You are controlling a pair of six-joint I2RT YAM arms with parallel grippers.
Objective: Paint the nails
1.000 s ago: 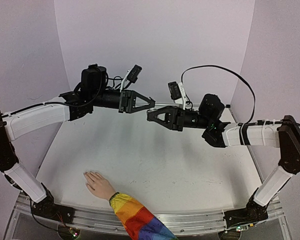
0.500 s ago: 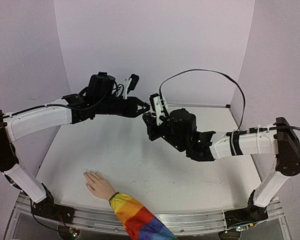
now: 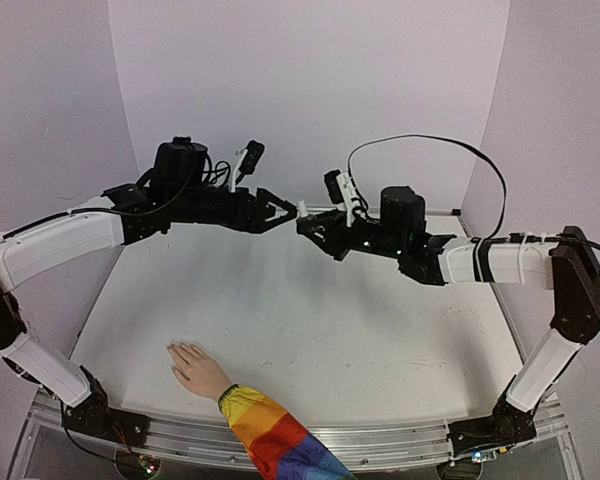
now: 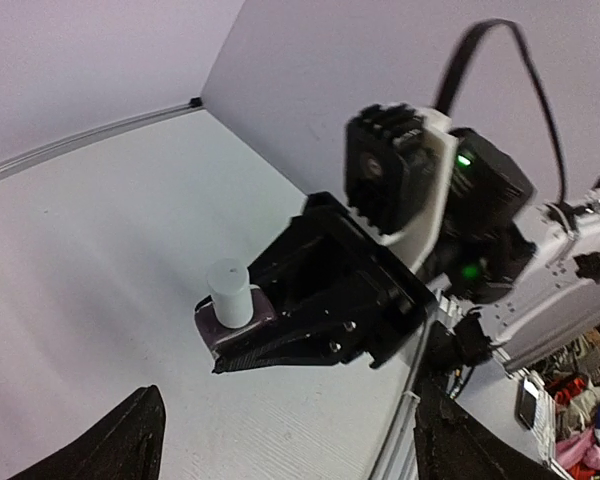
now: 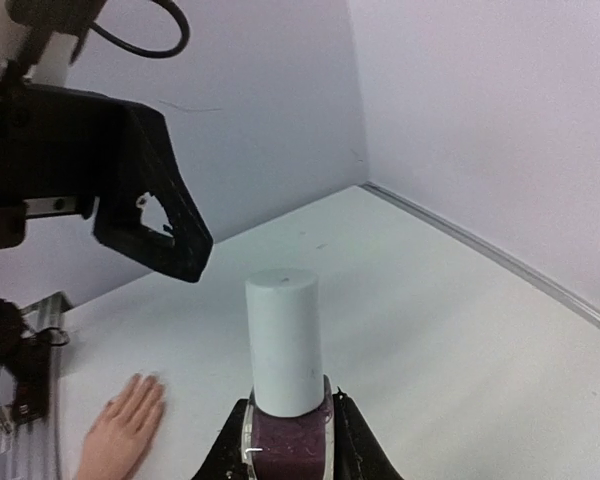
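Pale lavender walls on three sides; white table point(image 3: 360, 330), scuffed in places.

The nails point(image 3: 176, 348) lay at the near-left edge of the table, on the fingertips of a beige hand point(image 3: 198, 370) resting palm down, with a rainbow sleeve point(image 3: 270, 432) trailing off the front rail. They were too small to tell which were polished.

Both arms met in the air over the far middle of the table, well away from the hand. The right gripper point(image 3: 308, 224) was clamped on the dark body of a small polish bottle point(image 5: 285, 440), its white cap point(image 5: 283, 340) standing free above the jaws. The left gripper point(image 3: 283, 212) faced it with fingers spread wide and nothing between them, the cap just ahead.

Handling, as judged: the nails looked hard, smooth and very small, things to be brushed rather than gripped. The hand seemed light and unfixed, so it might slide under pressure; a soft stroke would suit. The cap, a smooth plain cylinder, was the place to take hold, around its sides; it might slip in a loose pinch. The bottle looked like glass and breakable.

Around: a black cable point(image 3: 430, 150) looped above the right arm. Nothing lay between the grippers and the hand.
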